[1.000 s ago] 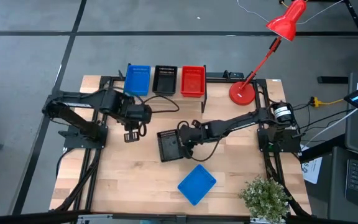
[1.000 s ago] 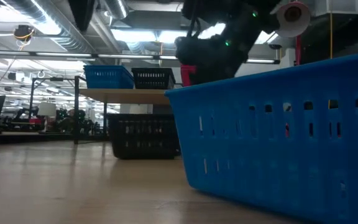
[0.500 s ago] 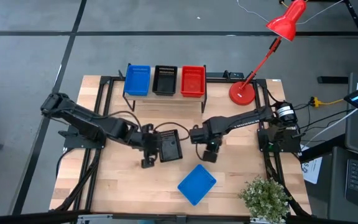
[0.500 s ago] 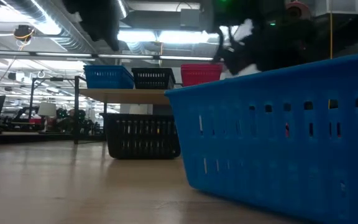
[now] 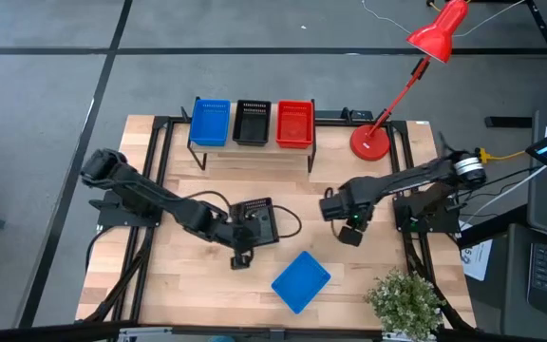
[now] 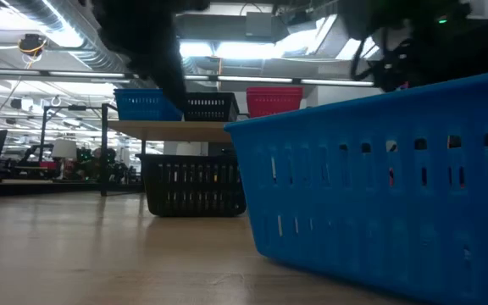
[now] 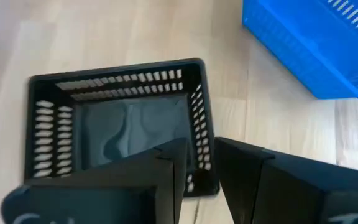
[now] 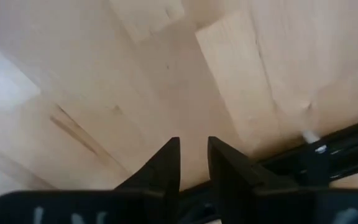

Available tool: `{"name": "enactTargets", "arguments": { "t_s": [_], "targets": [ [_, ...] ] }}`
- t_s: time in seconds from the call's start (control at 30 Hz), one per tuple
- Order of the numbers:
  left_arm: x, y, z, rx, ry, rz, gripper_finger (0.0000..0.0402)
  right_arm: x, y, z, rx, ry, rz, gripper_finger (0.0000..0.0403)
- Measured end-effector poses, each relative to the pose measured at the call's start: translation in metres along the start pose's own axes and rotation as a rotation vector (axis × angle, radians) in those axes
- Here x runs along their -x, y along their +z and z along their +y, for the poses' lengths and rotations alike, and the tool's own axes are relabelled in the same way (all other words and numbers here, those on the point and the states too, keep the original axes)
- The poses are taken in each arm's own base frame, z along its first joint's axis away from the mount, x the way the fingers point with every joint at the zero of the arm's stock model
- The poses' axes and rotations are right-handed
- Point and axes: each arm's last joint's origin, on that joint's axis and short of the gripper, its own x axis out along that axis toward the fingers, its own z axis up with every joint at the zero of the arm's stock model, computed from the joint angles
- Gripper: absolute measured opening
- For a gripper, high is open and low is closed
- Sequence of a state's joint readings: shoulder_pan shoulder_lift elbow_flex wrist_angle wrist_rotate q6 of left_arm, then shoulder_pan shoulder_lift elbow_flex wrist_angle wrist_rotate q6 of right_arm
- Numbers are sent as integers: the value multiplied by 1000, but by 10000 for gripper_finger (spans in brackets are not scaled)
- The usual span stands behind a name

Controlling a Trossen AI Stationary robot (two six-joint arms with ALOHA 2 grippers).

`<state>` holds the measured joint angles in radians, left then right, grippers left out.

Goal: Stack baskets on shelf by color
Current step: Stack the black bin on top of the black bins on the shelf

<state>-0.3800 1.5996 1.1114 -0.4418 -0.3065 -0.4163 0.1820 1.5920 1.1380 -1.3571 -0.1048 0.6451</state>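
On the shelf [image 5: 254, 149] at the table's far edge stand a blue basket [image 5: 211, 122], a black basket [image 5: 252, 122] and a red basket [image 5: 294, 123] side by side. Another black basket [image 5: 257, 221] rests on its base at mid-table. A second blue basket [image 5: 301, 280] lies nearer the front edge. My left gripper [image 7: 199, 149] hangs open above the mid-table black basket's near corner, pointing slantwise down, clear of it. My right gripper [image 5: 351, 233] is open over bare wood to the right, pointing down, with nothing between its fingers.
A red desk lamp stands on its round base [image 5: 369, 141] at the back right. A potted plant [image 5: 405, 299] sits at the front right corner. The black frame rail [image 8: 328, 149] runs close beside my right gripper. Bare wood lies left of the mid-table basket.
My left gripper has come from beside the shelf toward the table's near edge and right, sinking and tipping down over the mid-table black basket. My right gripper has drawn away from that basket toward the right edge, rising a little and tipping steeply down. The basket stays on the table.
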Motion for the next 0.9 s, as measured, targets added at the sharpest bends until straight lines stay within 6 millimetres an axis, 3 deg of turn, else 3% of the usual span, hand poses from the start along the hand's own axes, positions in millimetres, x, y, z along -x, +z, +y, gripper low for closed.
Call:
{"name": "enactTargets", "arguments": {
  "t_s": [0.23, 0.43, 0.9],
  "targets": [
    [-24, -5, -3, 21, 18, 34, 75, -19, -37, -16, -122, 78, -95, 81],
    [-29, -6, -4, 25, 16, 29, 75, -34, -54, -22, -153, 123, -106, 81],
    [-40, -8, -8, 56, -22, 41, 75, -41, -55, -22, -158, 161, -149, 81]
  ]
}}
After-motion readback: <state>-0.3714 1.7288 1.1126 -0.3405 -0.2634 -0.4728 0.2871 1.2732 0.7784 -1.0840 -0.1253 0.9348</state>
